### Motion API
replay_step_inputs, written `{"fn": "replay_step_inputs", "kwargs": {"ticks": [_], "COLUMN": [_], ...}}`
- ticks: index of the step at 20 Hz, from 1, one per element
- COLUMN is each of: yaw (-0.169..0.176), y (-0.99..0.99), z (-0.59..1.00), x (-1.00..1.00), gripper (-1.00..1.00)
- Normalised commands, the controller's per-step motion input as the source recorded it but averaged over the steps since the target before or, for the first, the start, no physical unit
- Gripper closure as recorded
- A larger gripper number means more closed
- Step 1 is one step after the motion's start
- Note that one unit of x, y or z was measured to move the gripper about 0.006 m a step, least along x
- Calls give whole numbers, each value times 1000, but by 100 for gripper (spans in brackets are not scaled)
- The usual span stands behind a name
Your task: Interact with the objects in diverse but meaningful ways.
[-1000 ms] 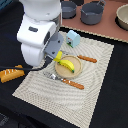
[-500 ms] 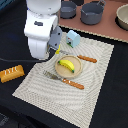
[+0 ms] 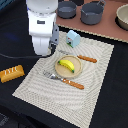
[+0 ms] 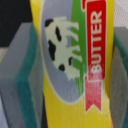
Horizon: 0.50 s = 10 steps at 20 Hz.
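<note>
The wrist view is filled by the flat yellow box (image 4: 75, 30), printed with a cow and the word BUTTER. My gripper (image 4: 75, 65) is shut on it, a grey finger with a teal pad (image 4: 22, 70) pressing each side. In the exterior view the white arm (image 3: 42, 27) stands at the mat's back left corner and hides the gripper and the box. Beside the arm stands the pale blue carton (image 3: 73, 38). The yellow banana (image 3: 67, 65) lies on a round plate (image 3: 57, 73). Off the mat, at the exterior view's left, lies the orange-brown bread loaf (image 3: 12, 73).
A fork (image 3: 64, 80) and a knife (image 3: 86, 59), both orange-handled, flank the plate on the striped placemat (image 3: 75, 100). Two dark grey pots (image 3: 67, 9) (image 3: 93, 13) and a pale bowl (image 3: 123, 16) stand on the brown surface behind.
The arm has drawn back slightly toward the exterior view's upper left. The banana, plate, cutlery and bread loaf have not moved.
</note>
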Motion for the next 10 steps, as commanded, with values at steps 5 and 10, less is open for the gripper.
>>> {"fn": "replay_step_inputs", "kwargs": {"ticks": [5, 10], "yaw": [100, 71], "y": [231, 29], "z": [-298, -378], "x": [-916, -684], "gripper": [100, 100]}}
